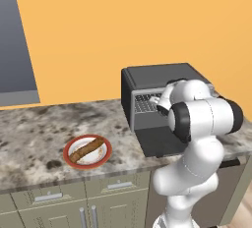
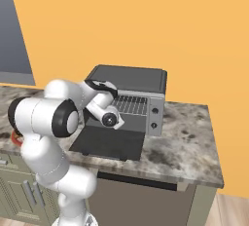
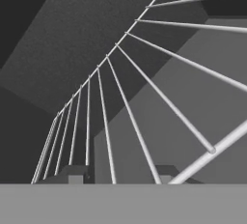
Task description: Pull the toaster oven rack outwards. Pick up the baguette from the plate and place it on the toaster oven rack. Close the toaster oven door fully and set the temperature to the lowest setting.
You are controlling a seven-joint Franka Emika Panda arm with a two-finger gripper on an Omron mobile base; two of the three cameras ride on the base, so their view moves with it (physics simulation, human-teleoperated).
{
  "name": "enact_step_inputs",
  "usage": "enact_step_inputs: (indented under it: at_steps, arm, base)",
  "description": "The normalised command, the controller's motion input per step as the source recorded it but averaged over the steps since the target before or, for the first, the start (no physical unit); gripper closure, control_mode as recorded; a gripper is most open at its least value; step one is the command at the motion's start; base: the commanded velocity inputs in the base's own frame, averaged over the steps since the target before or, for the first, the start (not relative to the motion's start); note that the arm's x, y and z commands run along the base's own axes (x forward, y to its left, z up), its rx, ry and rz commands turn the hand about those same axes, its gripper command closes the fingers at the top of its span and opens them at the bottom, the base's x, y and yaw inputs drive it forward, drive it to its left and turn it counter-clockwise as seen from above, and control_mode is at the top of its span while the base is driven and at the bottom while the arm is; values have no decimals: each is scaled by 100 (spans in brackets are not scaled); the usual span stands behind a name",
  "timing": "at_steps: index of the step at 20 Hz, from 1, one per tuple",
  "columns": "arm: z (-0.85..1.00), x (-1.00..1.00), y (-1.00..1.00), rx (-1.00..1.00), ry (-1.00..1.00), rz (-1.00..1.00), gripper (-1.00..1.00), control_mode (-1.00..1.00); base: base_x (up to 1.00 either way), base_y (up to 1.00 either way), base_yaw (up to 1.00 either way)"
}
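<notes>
Shown: the toaster oven on the stone counter with the toaster oven door folded down flat over the counter edge, and your arm reaching into the open cavity. In the hand view the gripper sits at the front of the rack; the finger tips show at the bottom edge, well apart, with several wires between them, and any actual contact lies below what you can see. The baguette lies diagonally across the plate, well to the left of the oven and apart from the arm. Judged from this pose, you have yet to start the outward pull on the rack. Note the risks. A single thin, smooth wire gives the pads little to bear on, so a quick pull may let it slip free and leave the rack inside. A pull that is not square to the cavity could skew the rack and jam it against the side walls. Because the wrist hangs just above the lowered door, any dip as you withdraw could bring it down onto the panel.
</notes>
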Motion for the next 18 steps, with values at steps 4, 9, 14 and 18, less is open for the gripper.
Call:
enact_step_inputs:
  at_steps: [4, 9, 14, 18]
  arm:
    - [0, -32, 0, 0, 0, 0, 100, -100]
    - [0, -35, 0, 0, 0, 0, 100, -100]
    - [0, -38, 0, 0, 0, 0, 100, -100]
    - [0, -42, 0, 0, 0, 0, 100, -100]
  base:
    - [0, 0, 0]
    - [0, 0, 0]
    - [0, 0, 0]
    - [0, 0, 0]
